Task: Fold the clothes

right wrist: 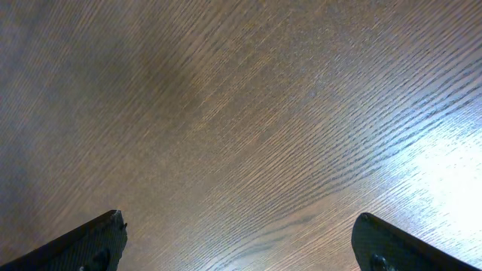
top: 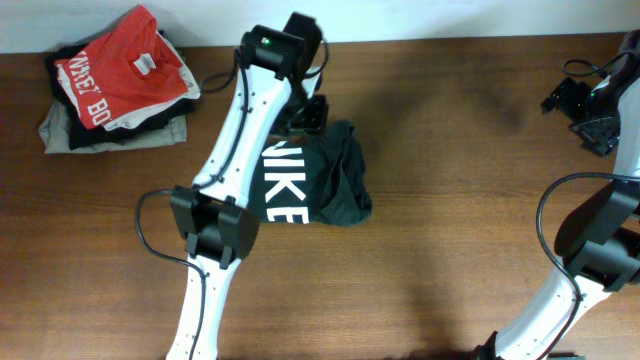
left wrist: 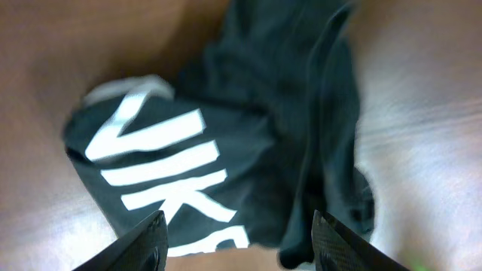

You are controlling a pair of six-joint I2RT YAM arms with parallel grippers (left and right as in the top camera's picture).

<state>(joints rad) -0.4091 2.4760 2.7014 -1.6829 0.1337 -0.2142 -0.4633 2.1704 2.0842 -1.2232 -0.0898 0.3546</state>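
The clothes [top: 320, 180] are a dark charcoal garment with white block letters, bunched in a compact heap at the table's middle. In the left wrist view the garment [left wrist: 248, 135] fills the frame, letters on the left, creased folds on the right. My left gripper [top: 308, 112] hangs just above the heap's far edge; its fingers [left wrist: 237, 241] are open and hold nothing. My right gripper [top: 590, 105] is at the far right of the table, away from the garment. Its fingers [right wrist: 237, 241] are open over bare wood.
A stack of folded garments with a red T-shirt [top: 120, 70] with white letters on top sits at the back left corner. The table [top: 450, 230] is dark brown wood. The right arm's base [top: 455, 358] stands at the front edge, right of the middle.
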